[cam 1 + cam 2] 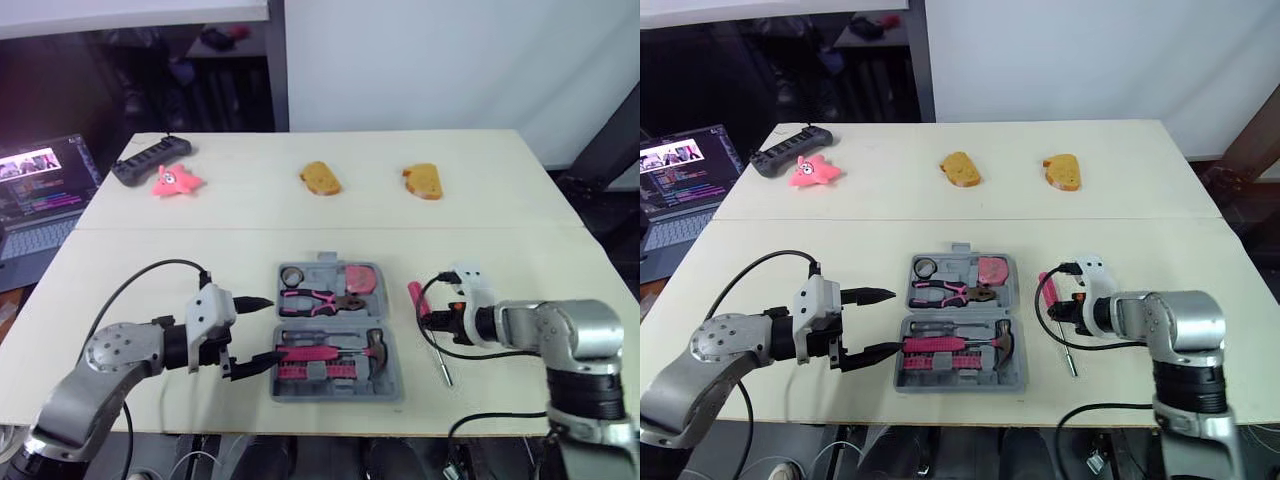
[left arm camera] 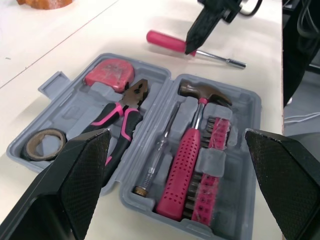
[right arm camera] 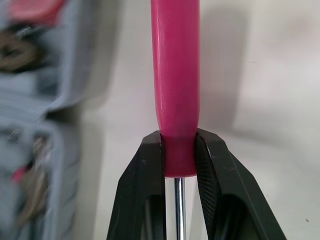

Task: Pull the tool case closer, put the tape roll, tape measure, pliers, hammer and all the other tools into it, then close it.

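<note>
An open grey tool case (image 1: 337, 395) lies near the table's front edge. In it are a tape roll (image 1: 292, 274), a pink tape measure (image 1: 358, 278), pink-handled pliers (image 1: 315, 299), a hammer (image 2: 192, 135) and a row of bits. My left gripper (image 1: 268, 330) is open, level with the case's left side, one finger near each half. A pink-handled screwdriver (image 2: 165, 41) is held right of the case. My right gripper (image 3: 179, 150) is shut on the lower end of its handle, where the metal shaft (image 1: 441, 362) begins.
Two orange bread-like pieces (image 1: 320, 178) (image 1: 423, 181) sit at the back of the table. A pink toy (image 1: 176, 180) and a black power strip (image 1: 150, 158) are at the back left. A laptop (image 1: 40, 190) stands off the table's left side.
</note>
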Controlling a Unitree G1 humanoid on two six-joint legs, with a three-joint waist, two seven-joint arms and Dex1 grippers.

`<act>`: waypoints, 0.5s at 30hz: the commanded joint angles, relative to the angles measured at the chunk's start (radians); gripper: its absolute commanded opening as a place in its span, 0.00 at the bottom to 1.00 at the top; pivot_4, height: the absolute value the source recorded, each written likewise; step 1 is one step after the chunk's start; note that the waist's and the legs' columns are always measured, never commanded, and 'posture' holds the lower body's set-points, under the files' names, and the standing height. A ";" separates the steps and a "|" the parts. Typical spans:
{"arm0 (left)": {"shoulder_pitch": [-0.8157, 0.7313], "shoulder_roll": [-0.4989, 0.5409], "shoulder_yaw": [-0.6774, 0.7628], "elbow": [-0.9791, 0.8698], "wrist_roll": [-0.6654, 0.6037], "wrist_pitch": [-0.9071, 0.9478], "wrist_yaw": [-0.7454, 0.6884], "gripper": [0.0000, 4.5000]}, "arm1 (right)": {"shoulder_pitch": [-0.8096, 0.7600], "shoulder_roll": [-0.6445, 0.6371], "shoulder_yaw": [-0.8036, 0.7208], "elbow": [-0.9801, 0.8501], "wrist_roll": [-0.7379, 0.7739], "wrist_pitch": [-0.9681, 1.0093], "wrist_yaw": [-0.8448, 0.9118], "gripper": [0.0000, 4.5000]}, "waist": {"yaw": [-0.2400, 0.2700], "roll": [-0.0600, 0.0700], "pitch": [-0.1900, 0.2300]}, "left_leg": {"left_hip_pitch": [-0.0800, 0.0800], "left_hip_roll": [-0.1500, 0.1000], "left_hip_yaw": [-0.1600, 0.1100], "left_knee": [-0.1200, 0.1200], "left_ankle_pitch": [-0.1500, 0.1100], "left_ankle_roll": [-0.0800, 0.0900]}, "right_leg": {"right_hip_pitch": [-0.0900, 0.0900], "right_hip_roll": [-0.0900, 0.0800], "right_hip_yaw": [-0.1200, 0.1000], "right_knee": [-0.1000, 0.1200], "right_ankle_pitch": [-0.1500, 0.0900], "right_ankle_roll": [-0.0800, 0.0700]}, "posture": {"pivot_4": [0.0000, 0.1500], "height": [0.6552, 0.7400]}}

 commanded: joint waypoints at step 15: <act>-0.020 0.016 0.019 -0.012 -0.021 0.010 -0.008 1.00 | 0.227 0.147 0.035 -0.431 -0.023 -0.042 -0.312 0.99 | 0.001 -0.001 -0.005 | 0.005 0.000 -0.006 0.000 -0.001 0.002 | 0.007 0.001 -0.001 -0.002 -0.001 0.001 | 1.00 1.00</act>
